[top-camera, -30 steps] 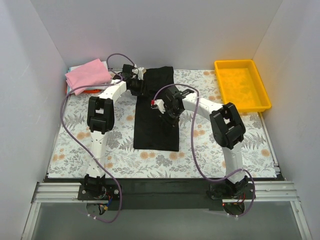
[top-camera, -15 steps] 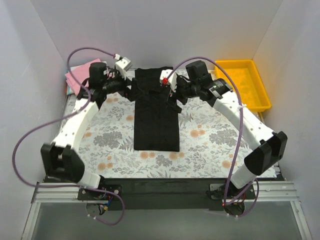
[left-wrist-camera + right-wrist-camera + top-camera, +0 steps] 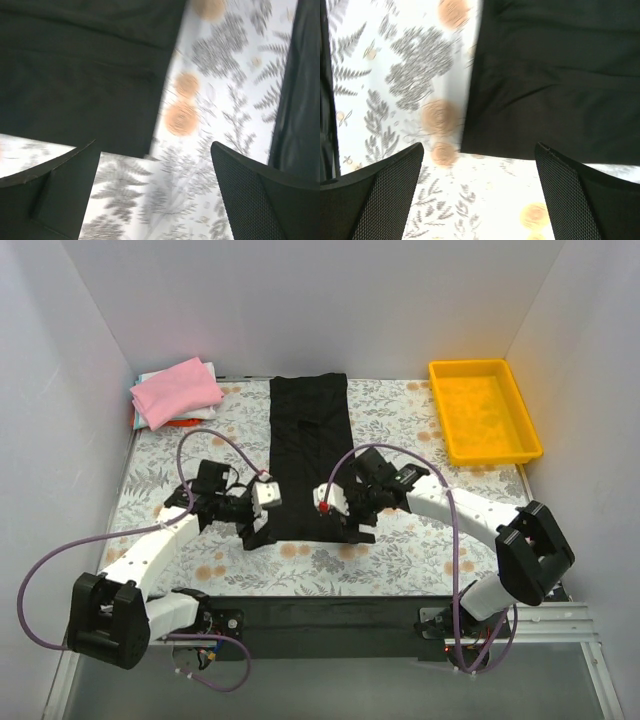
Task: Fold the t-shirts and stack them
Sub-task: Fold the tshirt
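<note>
A black t-shirt [image 3: 310, 455], folded into a long narrow strip, lies flat down the middle of the flowered tablecloth. My left gripper [image 3: 255, 532] hovers open at its near left corner, and my right gripper [image 3: 350, 528] hovers open at its near right corner. In the left wrist view the black shirt [image 3: 85, 70] fills the upper left, with its corner just ahead of the open left gripper [image 3: 152, 145]. In the right wrist view the shirt's [image 3: 555, 75] near edge lies ahead of the open right gripper [image 3: 479, 147]. Neither holds anything. A folded pink t-shirt [image 3: 177, 390] tops a stack at the back left.
A yellow plastic tray [image 3: 520, 405] stands at the back right. Orange-red and pale edges [image 3: 165, 422] show under the pink shirt. White walls close in the table on three sides. Purple cables loop from both arms.
The left arm has pulled back from the shirt's far part to its near end, and the right arm a little, from about its middle. Both grippers have opened wide. The black strip now lies straight and flat.
</note>
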Robot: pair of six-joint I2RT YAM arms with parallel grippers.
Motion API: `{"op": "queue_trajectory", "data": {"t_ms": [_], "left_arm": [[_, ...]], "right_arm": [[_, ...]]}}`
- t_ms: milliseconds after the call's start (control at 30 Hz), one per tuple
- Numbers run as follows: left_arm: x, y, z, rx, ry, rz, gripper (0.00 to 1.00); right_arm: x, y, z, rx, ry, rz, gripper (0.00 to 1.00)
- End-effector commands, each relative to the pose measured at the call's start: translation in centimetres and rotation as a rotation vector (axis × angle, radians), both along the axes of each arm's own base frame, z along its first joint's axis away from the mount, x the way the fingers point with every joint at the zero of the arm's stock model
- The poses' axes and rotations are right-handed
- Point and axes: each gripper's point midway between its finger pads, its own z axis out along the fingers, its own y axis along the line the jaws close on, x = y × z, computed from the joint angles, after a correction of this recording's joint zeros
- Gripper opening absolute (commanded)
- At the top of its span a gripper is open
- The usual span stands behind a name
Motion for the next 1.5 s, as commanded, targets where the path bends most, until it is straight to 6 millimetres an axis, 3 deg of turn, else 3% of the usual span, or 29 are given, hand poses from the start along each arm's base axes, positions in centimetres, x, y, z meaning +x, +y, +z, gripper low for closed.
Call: {"op": "queue_trajectory", "data": {"t_ms": [0,133,267,433,667,900,1067,1167,1300,1400,1467], "left_arm": [[-2.0,-0.2,-2.8,0.095,-0.052,-0.092,0.9],[-1.7,-0.5,-4.8,0.127,-0.048,-0.105,0.8],[-1.5,-1.0,-6.8,0.156,-0.072,-0.103,0.71],[-1.3,-0.9,-8.8,0.183,-0.111,-0.077,0.57],[-0.3,-0.7,-9.1,0.206,-0.193,-0.058,0.55],[0.1,-1.4,-7.5,0.175,-0.235,-0.076,0.54],[-0.6,-0.7,-9.8,0.224,-0.178,-0.092,0.53],[-1.1,-0.3,-10.9,0.256,-0.161,-0.103,0.49],[-2.0,-0.3,-11.8,0.295,-0.121,-0.136,0.38],[-2.9,-0.5,-12.1,0.324,-0.109,-0.174,0.24],[-3.5,-0.5,-12.4,0.337,-0.087,-0.181,0.09]], "right_arm": [[0.2,0.8,-1.9,0.004,-0.074,0.056,0.97],[-0.8,1.0,-3.8,-0.011,-0.032,0.078,0.86],[-1.6,-0.2,-6.2,-0.054,-0.051,0.087,0.72],[-1.1,-0.6,-7.7,-0.079,-0.078,0.071,0.62],[-1.3,-1.3,-8.9,-0.113,-0.067,0.059,0.53],[-1.5,-1.6,-9.5,-0.135,-0.071,0.075,0.24],[-1.7,-1.7,-10.1,-0.156,-0.07,0.091,0.19],[-1.8,-1.7,-10.1,-0.16,-0.072,0.092,0.1],[-2.0,-1.9,-10.2,-0.167,-0.066,0.082,0.01],[-2.1,-1.9,-10.2,-0.168,-0.057,0.069,0.01],[-2.2,-1.8,-10.0,-0.162,-0.056,0.067,0.01]]}}
